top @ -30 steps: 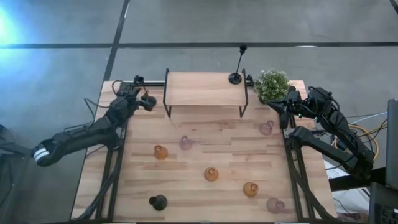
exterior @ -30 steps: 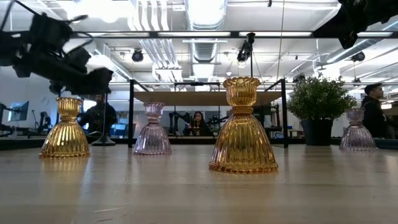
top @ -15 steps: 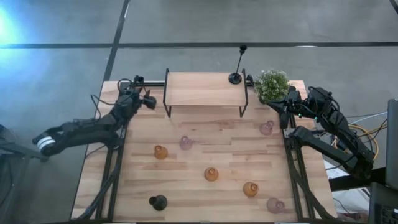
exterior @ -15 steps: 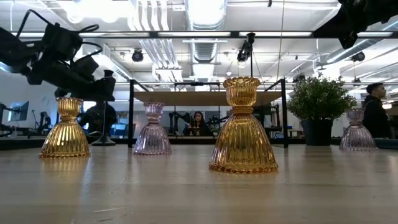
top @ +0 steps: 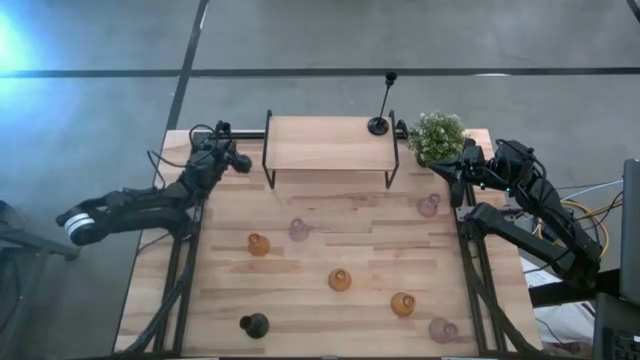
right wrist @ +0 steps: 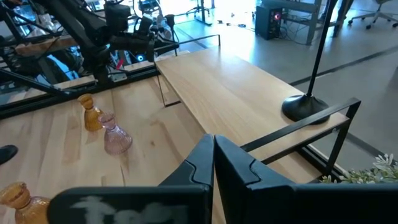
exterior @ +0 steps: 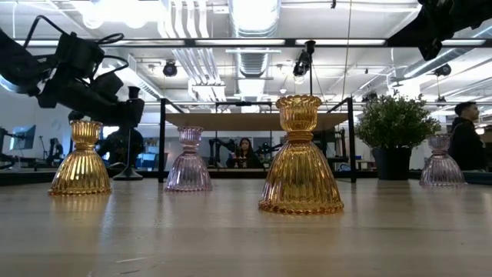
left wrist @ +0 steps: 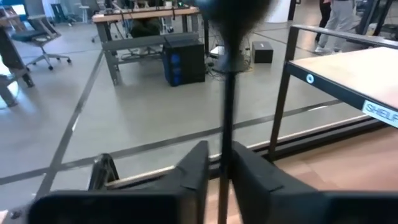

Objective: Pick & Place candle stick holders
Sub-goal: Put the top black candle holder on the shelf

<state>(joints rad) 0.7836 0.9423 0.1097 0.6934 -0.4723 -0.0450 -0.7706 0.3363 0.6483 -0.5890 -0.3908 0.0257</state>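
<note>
From above, the left hand (top: pixel 236 160) sits at the bench's (top: pixel 300 300) far left corner beside the wooden shelf (top: pixel 330 143). Its wrist view shows narrow fingers gripping a black holder's stem (left wrist: pixel 225 112), likely for shelving. The right hand (right wrist: pixel 213 149), closed and empty, waits by the plant (top: pixel 437 135).

Grey concrete floor (top: pixel 400 35) fills the upper part of the high view, crossed by a dark line (top: pixel 320 73). Low view: white ducts (exterior: pixel 254 19) and ceiling lights top centre, people (exterior: pixel 244 152) seated at mid-frame. Left wrist view: workbench (left wrist: pixel 146 22) at upper centre, office chair (left wrist: pixel 43 46) upper left.
</note>
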